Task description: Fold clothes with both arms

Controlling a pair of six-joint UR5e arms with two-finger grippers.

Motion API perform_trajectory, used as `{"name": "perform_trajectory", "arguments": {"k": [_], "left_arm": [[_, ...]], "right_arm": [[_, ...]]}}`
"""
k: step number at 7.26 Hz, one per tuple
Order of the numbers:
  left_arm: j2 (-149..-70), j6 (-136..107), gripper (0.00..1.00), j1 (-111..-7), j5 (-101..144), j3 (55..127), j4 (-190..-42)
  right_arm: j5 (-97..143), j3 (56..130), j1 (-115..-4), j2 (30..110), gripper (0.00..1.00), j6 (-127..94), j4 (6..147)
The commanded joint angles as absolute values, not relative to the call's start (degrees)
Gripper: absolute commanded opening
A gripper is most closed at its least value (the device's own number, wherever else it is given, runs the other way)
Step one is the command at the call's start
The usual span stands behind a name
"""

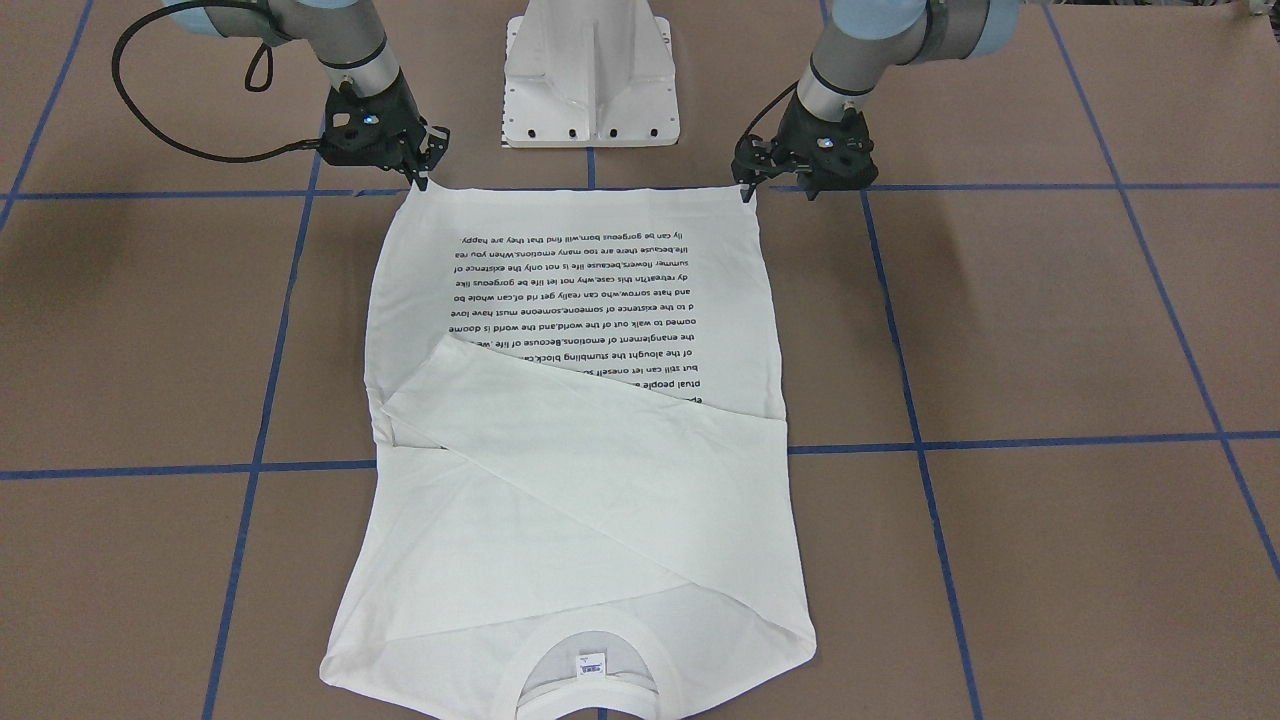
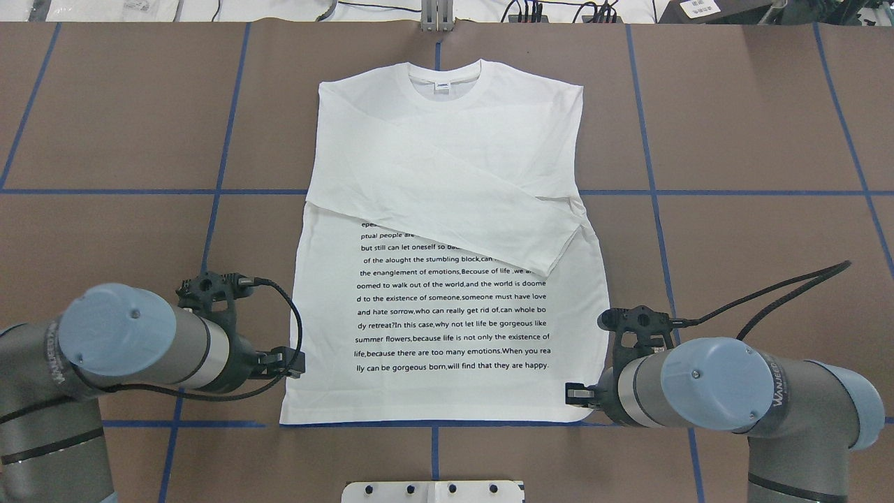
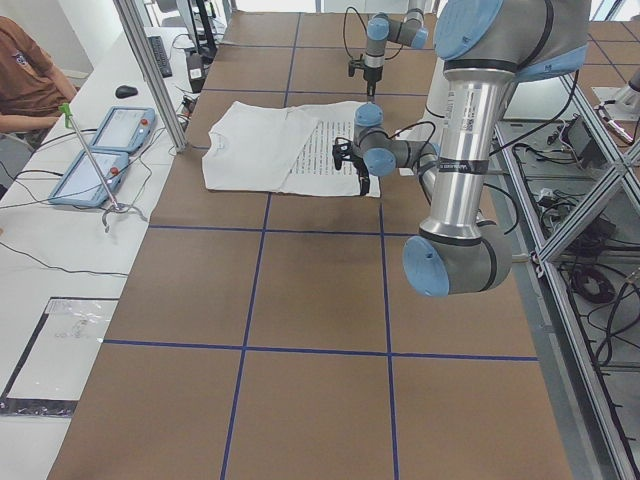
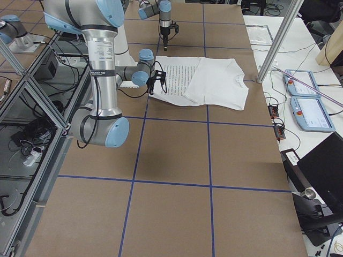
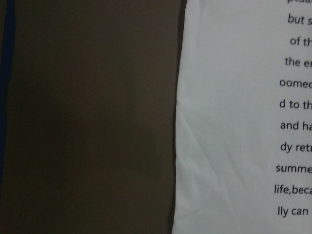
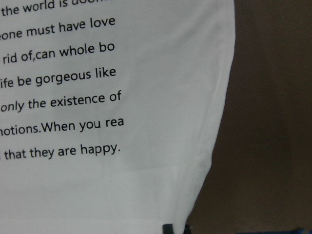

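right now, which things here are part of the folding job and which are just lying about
Job:
white T-shirt
left end effector
right end effector

Lying about:
white pedestal base
two tablets

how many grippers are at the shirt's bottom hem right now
2. The left gripper is at one hem corner of the T-shirt, on the front-facing view's right; the right gripper is at the other corner, on that view's left. None hidden.

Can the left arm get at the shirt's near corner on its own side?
Probably yes: the left gripper is right at that corner of the shirt, and nothing lies between them.
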State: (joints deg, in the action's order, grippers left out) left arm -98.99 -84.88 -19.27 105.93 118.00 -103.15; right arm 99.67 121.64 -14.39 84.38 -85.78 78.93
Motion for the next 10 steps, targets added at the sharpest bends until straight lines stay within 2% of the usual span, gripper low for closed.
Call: {"name": "perform_trajectory", "arguments": {"k": [1, 10], "left_arm": [[-100.2, -87.8, 1.00, -14.5, 103.7, 115.9, -103.1], [-101.2, -87.4, 0.99, -13.5, 100.1, 113.0, -102.5]], "right_arm": [[99.7, 121.9, -14.6, 84.3, 0.00, -85.8, 78.9], [99.8, 121.6, -14.9, 83.4, 0.00, -85.8, 78.9]]}}
